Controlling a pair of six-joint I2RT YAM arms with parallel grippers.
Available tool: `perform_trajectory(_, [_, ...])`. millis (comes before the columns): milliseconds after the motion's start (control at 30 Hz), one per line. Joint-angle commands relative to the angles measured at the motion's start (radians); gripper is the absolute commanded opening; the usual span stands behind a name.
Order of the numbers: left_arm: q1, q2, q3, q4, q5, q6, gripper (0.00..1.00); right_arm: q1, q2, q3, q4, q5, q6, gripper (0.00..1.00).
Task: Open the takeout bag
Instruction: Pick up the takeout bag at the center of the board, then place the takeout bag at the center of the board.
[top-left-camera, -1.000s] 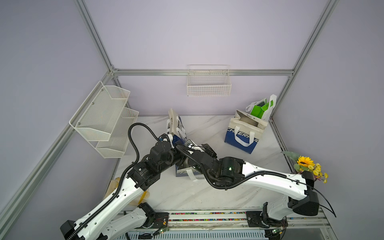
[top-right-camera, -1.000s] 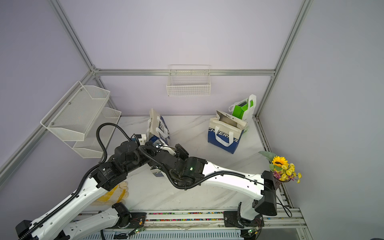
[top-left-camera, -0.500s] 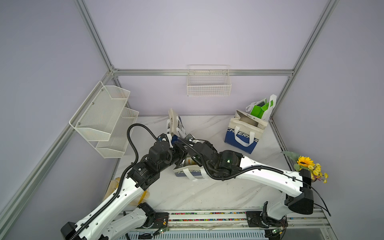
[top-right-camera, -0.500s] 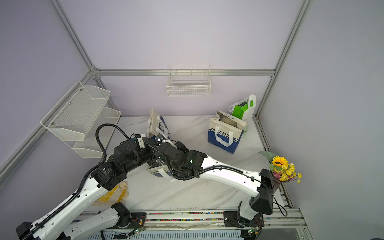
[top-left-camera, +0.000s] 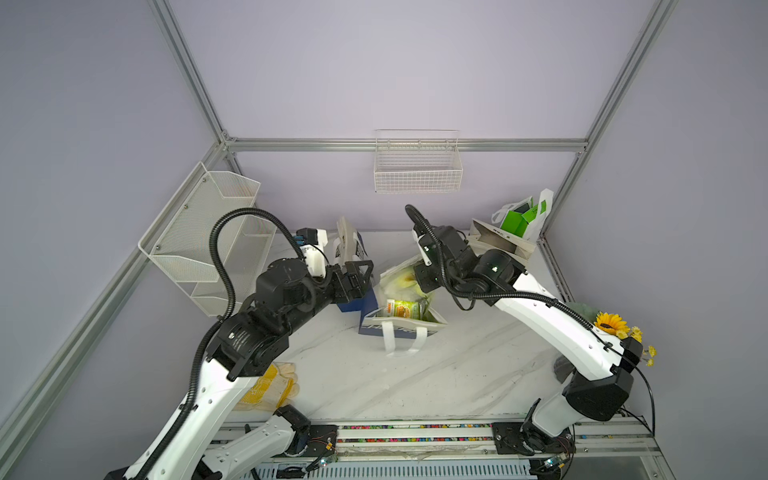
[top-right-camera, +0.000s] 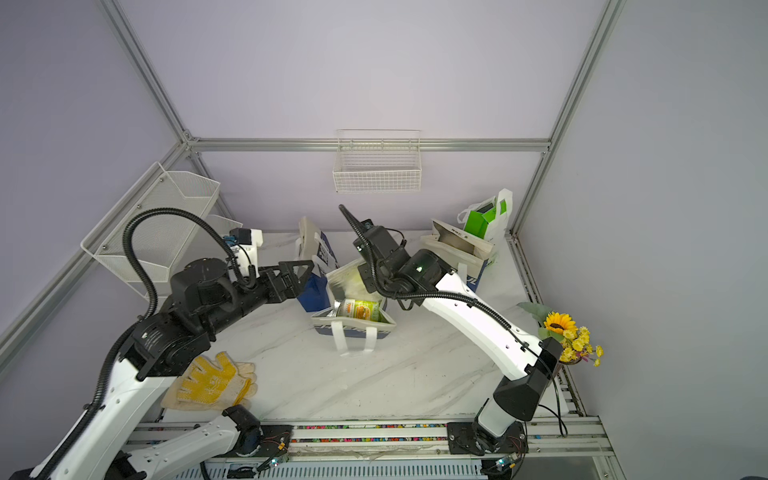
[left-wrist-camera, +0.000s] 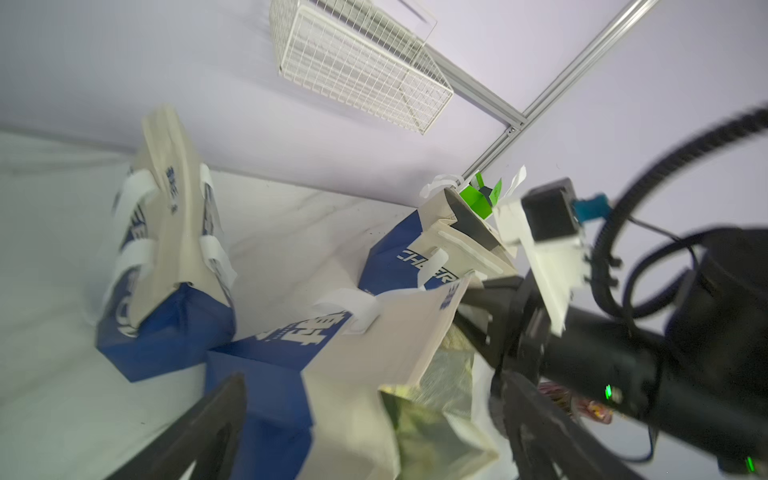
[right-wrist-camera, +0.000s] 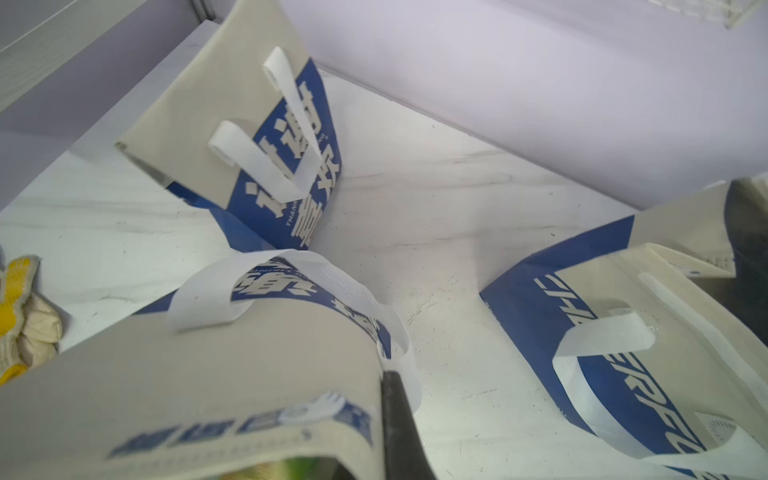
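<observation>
We find the takeout bag (top-left-camera: 394, 330) just below the middle of both top views. It stands on the table (top-left-camera: 436, 374) with its mouth gaping and a green-and-orange labelled packet (top-left-camera: 401, 309) lying inside. Whatever else it holds is only a pale blur to us.

The right gripper (top-left-camera: 418, 277) sits at the bag's far rim, and its own wrist masks most of it there. In the right wrist view only one dark finger (right-wrist-camera: 400, 428) shows, at the lower centre, lying flat against the bag's beige wall. Its partner is hidden behind the cloth, and we read the jaws as pressed together on that rim.

The left gripper (top-left-camera: 367, 279) hangs just left of the bag, touching nothing that we can see. In the left wrist view its fingers (left-wrist-camera: 208, 428) stand far apart along the bottom edge, both cut off by the frame.

A second bag (top-left-camera: 349, 245), blue and beige, stands folded shut above the left gripper. A third bag (top-left-camera: 498, 245) at the upper right of centre is largely covered by the right arm. The gloves (top-left-camera: 278, 382) at the lower left lie half under the left arm in a top view.
</observation>
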Motion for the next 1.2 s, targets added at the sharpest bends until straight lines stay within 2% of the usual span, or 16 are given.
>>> perform_trajectory(0, [0.005,-0.047,0.002,-0.094,-0.032,0.235,0.94,-0.077,0.059,0.08,-0.018,-0.117,0.068,0.0])
perform_trajectory(67, [0.005,-0.064,-0.038,-0.094,-0.003,0.239,0.89,-0.119,0.112,0.134,-0.019,-0.151,0.079,0.0])
perform_trajectory(167, [0.004,-0.069,-0.092,-0.093,0.103,0.247,0.81,-0.18,0.21,0.223,-0.023,-0.2,0.096,0.0])
perform_trajectory(300, [0.005,-0.077,-0.165,-0.091,0.196,0.265,0.79,-0.249,0.368,0.382,-0.058,-0.239,0.1,0.0])
perform_trajectory(500, [0.004,-0.092,-0.208,-0.082,0.193,0.254,0.78,-0.317,0.56,0.65,-0.134,-0.242,0.101,0.0])
perform_trajectory(833, [0.004,-0.119,-0.262,-0.071,0.112,0.221,0.79,-0.363,0.598,0.769,-0.098,-0.288,0.081,0.0])
perform_trajectory(967, [0.004,-0.115,-0.298,-0.068,0.118,0.2,0.82,-0.377,0.612,0.736,-0.09,-0.309,0.077,0.0])
perform_trajectory(1100, [0.004,-0.12,-0.324,-0.069,0.11,0.183,0.88,-0.377,0.559,0.661,-0.035,-0.301,0.067,0.47])
perform_trajectory(1167, [0.004,-0.135,-0.329,-0.071,0.077,0.166,0.9,-0.377,0.496,0.618,0.014,-0.283,0.061,0.57])
